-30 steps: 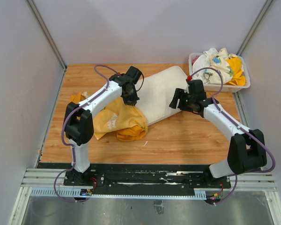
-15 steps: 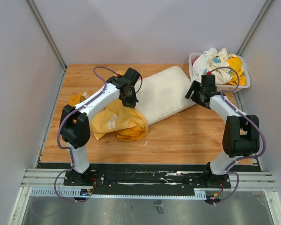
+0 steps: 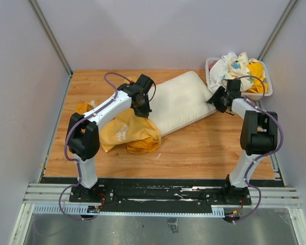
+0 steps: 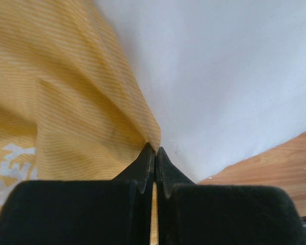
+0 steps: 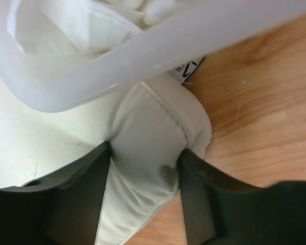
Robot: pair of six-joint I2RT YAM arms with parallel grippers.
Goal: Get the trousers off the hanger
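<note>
The yellow trousers (image 3: 130, 132) lie bunched on the wooden table, left of a white cushion (image 3: 178, 102). No hanger shows clearly. My left gripper (image 3: 142, 109) is at the trousers' far edge, against the cushion. In the left wrist view the left gripper (image 4: 154, 150) is shut, with a thin fold of the yellow fabric (image 4: 56, 102) pinched between its fingers. My right gripper (image 3: 218, 99) is at the cushion's right corner, beside the bin. In the right wrist view the right gripper (image 5: 145, 173) is open, its fingers (image 5: 81, 189) either side of the cushion corner (image 5: 148, 132).
A white plastic bin (image 3: 265, 94) heaped with white and yellow clothes stands at the back right; its rim (image 5: 143, 56) is just beyond the right gripper. An orange-yellow piece of cloth (image 3: 81, 107) lies at the left. Grey walls close in the table (image 3: 204, 148) on three sides.
The right arm has swung right and away, from the cushion's right side to its corner beside the bin. The left gripper has stayed on the trousers' edge.
</note>
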